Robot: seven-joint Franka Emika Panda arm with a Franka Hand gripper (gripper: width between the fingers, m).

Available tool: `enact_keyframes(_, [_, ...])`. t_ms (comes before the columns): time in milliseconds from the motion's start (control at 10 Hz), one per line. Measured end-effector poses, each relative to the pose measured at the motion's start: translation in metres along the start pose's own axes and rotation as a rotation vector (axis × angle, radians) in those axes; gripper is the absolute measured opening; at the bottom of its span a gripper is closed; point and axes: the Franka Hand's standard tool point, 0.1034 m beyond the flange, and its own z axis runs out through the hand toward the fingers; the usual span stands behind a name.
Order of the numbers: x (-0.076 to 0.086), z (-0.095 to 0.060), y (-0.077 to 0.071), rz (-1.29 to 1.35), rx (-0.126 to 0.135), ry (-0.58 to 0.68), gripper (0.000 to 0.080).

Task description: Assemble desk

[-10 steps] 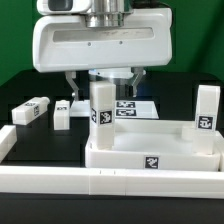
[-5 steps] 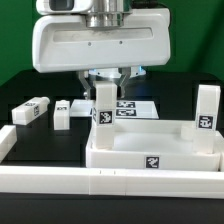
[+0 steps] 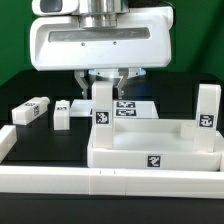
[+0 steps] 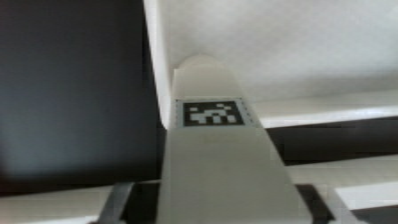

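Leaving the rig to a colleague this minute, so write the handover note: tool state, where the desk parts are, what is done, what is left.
Tool: straddles the top of the upright leg at the tabletop's front corner on the exterior view's left; whether it grips cannot be told.
Parts: the tabletop lies near the front. A second leg stands at its corner on the exterior view's right. A loose leg and another loose leg lie on the table at the left.
Done: two legs stand on the tabletop; whether they are fully fastened does not show.
Left: probably finish this leg, then fit the two loose ones.
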Motion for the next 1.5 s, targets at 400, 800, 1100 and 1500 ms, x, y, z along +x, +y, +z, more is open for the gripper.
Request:
enact_keyframes(400, [0.0001,0.0006,0.0028,0.348,0.001,0.007,0.029])
enact_keyframes(800, [-0.0011,0.0012,0.0001,0.733,-0.003,-0.003,0.029])
enact_keyframes(1100, [-0.0011,0.0012,-0.0002,0.839,-0.004,-0.002,0.029])
enact_keyframes(1500, [-0.0012,0.0014,-0.0016,0.668,-0.003,-0.003,0.059])
